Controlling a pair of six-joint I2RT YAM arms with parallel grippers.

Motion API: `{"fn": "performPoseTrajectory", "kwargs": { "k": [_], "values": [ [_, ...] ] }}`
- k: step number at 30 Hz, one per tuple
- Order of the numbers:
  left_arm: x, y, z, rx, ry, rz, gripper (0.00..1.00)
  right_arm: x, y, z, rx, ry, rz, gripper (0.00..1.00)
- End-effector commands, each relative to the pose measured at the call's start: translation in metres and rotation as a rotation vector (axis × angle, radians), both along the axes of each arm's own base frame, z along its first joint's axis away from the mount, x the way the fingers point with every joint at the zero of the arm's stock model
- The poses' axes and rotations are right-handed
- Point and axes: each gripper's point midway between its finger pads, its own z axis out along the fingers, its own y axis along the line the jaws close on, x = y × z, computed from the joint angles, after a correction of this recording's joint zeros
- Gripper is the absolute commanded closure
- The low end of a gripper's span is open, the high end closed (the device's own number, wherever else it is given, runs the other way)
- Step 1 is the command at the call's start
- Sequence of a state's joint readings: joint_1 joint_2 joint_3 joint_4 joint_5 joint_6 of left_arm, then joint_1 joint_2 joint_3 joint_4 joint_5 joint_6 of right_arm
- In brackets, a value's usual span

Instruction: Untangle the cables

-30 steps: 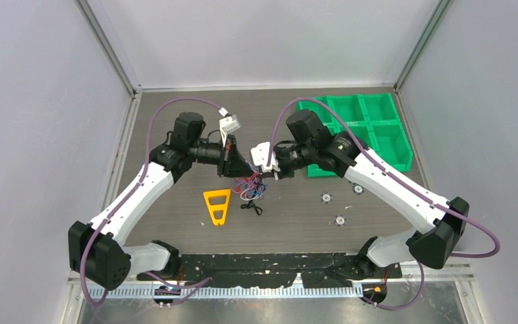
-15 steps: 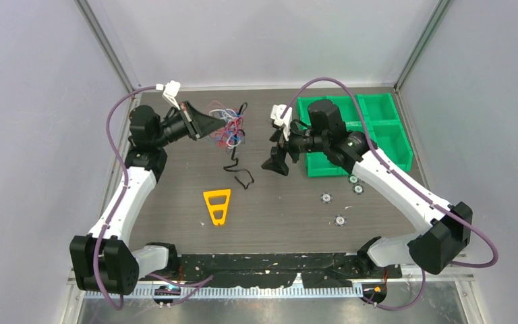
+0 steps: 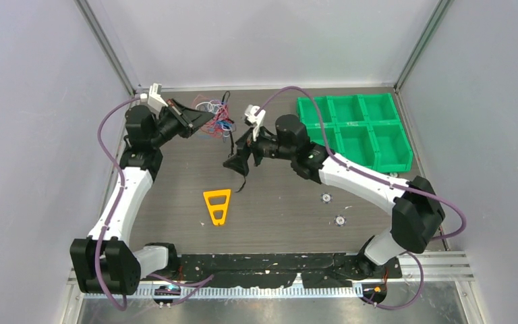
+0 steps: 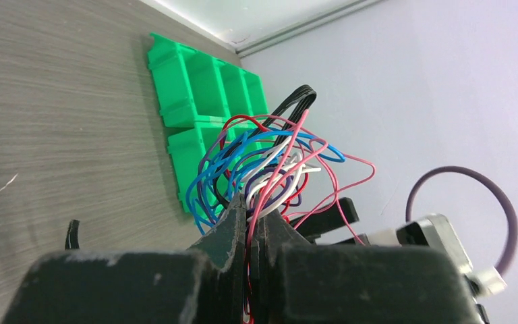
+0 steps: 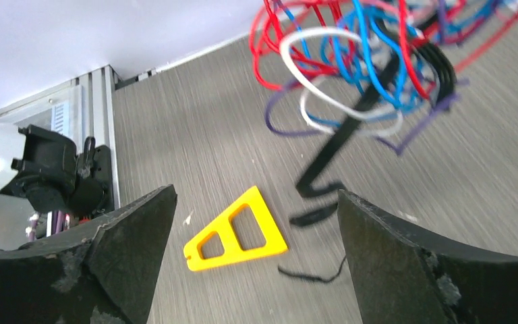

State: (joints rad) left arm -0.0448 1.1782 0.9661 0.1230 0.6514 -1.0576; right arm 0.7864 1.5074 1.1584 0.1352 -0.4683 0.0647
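The cables [image 3: 217, 116] form a fist-sized tangle of red, blue, purple, white and black wires, held up off the table at the far left-centre. My left gripper [image 3: 204, 123] is shut on the cables [image 4: 263, 158], and the wires fan out past its fingertips [image 4: 236, 219]. One black cable [image 3: 240, 177] hangs out of the tangle, its lower end curled on the table. My right gripper [image 3: 239, 154] is open and holds nothing. It sits just right of and below the tangle. Its wrist view looks between wide-apart fingers [image 5: 135, 236] at the cables [image 5: 357, 67] and the hanging black cable [image 5: 334, 152].
A flat yellow triangle frame [image 3: 217, 206] lies on the table in front of the tangle, and shows between the right fingers as the yellow triangle frame [image 5: 236, 233]. A green compartment tray [image 3: 354, 131] stands at the back right. Two small round parts [image 3: 325, 197] lie right of centre.
The right gripper has opened and let go of the tangle, then swung left toward it. The left gripper has carried the tangle up to the far left, with a black cable trailing down.
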Motion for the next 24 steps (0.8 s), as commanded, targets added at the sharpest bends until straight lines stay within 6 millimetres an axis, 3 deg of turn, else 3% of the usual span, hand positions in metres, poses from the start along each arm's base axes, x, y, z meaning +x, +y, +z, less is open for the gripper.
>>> {"fn": "performPoseTrajectory", "kwargs": {
  "k": [1, 3, 5, 6, 7, 9, 12, 15, 18, 24],
  "values": [
    [-0.004, 0.010, 0.029, -0.033, -0.023, 0.055, 1.00, 0.022, 0.024, 0.056, 0.148, -0.143, -0.065, 0.07],
    [-0.005, 0.013, 0.028, -0.033, -0.011, 0.065, 1.00, 0.033, 0.027, 0.056, 0.152, -0.154, -0.096, 0.17],
    [-0.005, 0.018, 0.026, -0.029, 0.001, 0.082, 1.00, 0.039, 0.030, 0.057, 0.157, -0.161, -0.115, 0.34],
    [-0.005, 0.019, 0.024, -0.026, 0.007, 0.087, 1.00, 0.040, 0.030, 0.057, 0.157, -0.163, -0.118, 0.48],
    [-0.005, 0.020, 0.022, -0.024, 0.017, 0.091, 1.00, 0.041, 0.030, 0.057, 0.155, -0.163, -0.123, 0.54],
    [0.001, 0.038, 0.018, -0.021, 0.028, 0.148, 1.00, 0.039, 0.027, 0.056, 0.137, -0.166, -0.121, 0.76],
    [0.009, 0.057, 0.015, -0.024, 0.040, 0.210, 1.00, 0.029, 0.018, 0.050, 0.086, -0.165, -0.098, 0.92],
    [0.017, 0.076, 0.009, -0.024, 0.048, 0.263, 1.00, 0.012, 0.009, 0.053, 0.067, -0.156, -0.052, 0.95],
    [0.024, 0.096, -0.013, 0.025, 0.073, 0.338, 1.00, -0.003, -0.004, 0.065, 0.052, -0.188, -0.014, 0.95],
    [0.022, 0.114, -0.080, 0.136, 0.219, 0.404, 1.00, -0.027, -0.037, 0.130, 0.119, -0.307, -0.013, 0.94]
  ]
}}
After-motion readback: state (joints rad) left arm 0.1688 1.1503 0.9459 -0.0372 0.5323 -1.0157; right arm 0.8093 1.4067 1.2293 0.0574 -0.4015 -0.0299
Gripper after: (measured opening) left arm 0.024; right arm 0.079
